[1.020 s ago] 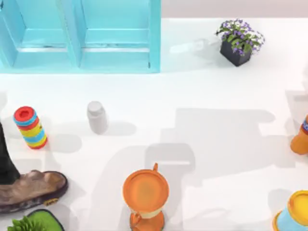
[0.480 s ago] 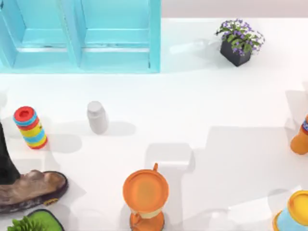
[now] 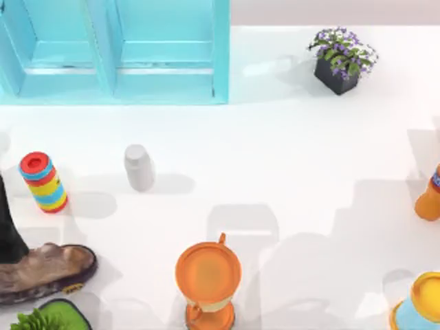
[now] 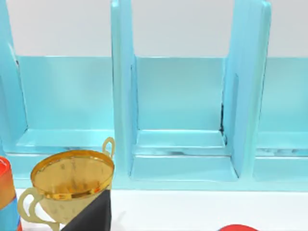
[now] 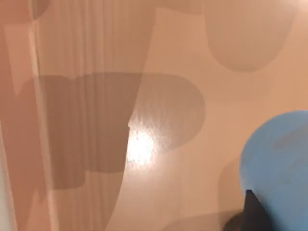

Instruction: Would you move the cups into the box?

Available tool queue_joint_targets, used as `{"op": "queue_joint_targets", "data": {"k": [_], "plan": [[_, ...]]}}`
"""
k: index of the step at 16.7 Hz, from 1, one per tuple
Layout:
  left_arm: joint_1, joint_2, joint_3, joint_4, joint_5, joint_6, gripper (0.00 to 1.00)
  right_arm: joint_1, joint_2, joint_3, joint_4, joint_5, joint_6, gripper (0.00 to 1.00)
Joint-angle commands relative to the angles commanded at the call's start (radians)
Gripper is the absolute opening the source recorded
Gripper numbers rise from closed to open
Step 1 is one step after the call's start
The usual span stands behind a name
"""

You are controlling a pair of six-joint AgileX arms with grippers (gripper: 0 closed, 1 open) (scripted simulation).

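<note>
The box [image 3: 113,51] is a turquoise case with upright dividers at the table's far left, and its compartments [image 4: 180,120] face the left wrist view. A plain light blue rounded surface [image 5: 281,163], seemingly one of the cups, lies right beside a dark part of my right gripper [image 5: 250,214] over a bare surface. I cannot tell whether the gripper holds it.
A grey-white capped bottle [image 3: 139,167] and a striped ring stack [image 3: 42,182] stand left of centre. An orange two-handled trophy cup is at the front. A brown shoe [image 3: 41,271], a flower pot [image 3: 340,58], an orange bottle [image 3: 430,196] and a gold trophy cup [image 4: 70,180] also stand about.
The large arm shadows on the table have slid towards the right and front. None of the objects on the table has moved.
</note>
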Motion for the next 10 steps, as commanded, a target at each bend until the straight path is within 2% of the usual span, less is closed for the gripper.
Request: {"op": "queue_joint_targets", "data": {"k": [5,10], "plan": [[0.0,0.0,0.0,0.0,0.0,0.0,1.0,-0.002,0.002,-0.012,0.012,0.001,-0.001,0.0],[0.0,0.0,0.0,0.0,0.0,0.0,1.0,-0.002,0.002,-0.012,0.012,0.001,-0.001,0.38]]}}
